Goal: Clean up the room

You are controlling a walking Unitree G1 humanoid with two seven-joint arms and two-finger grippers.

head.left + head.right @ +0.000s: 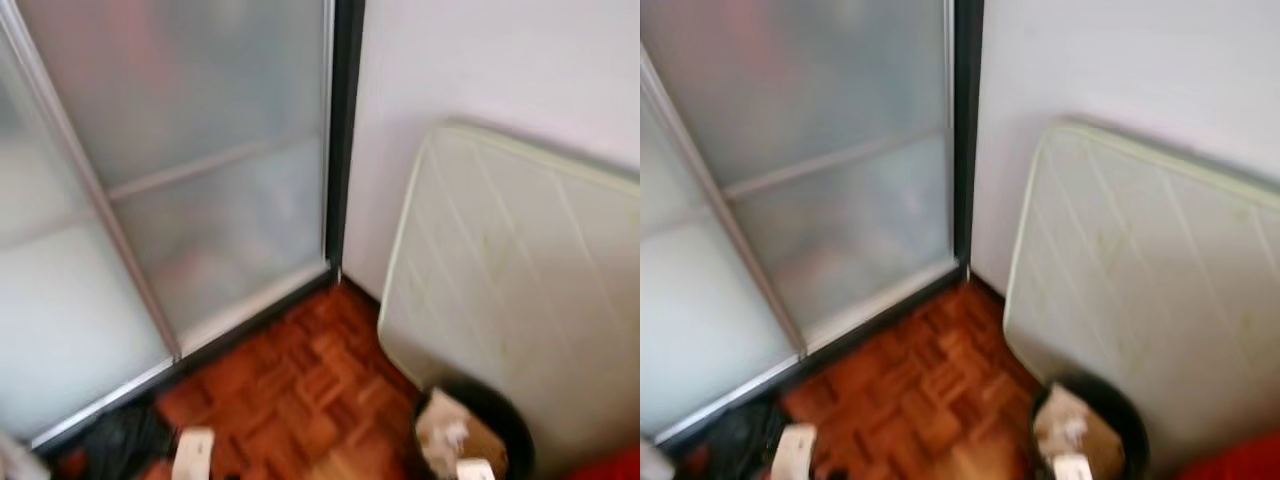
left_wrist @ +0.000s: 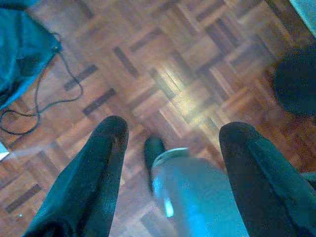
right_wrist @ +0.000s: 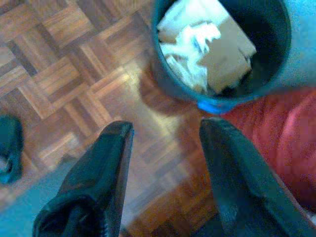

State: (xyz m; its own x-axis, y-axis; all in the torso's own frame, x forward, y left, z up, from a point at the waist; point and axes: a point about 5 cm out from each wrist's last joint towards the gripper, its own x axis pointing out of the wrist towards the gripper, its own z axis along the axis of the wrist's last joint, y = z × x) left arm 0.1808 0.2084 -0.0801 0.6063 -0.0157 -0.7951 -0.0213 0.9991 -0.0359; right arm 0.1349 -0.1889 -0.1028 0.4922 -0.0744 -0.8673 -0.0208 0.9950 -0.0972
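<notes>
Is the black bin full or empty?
Partly full. The black bin stands upright on the wood floor with crumpled paper and cardboard inside.

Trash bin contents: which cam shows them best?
Right wrist view: it looks down into the trash bin, showing crumpled paper and cardboard. Both eye views catch the bin blurred at the bottom edge. Left wrist: one dark blurred shape, unclear.

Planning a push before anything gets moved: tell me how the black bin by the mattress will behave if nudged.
The black bin probably slides easily on the glossy parquet floor. It seems light, holding only paper and cardboard. Upright and round, it might tip if pushed high.
</notes>
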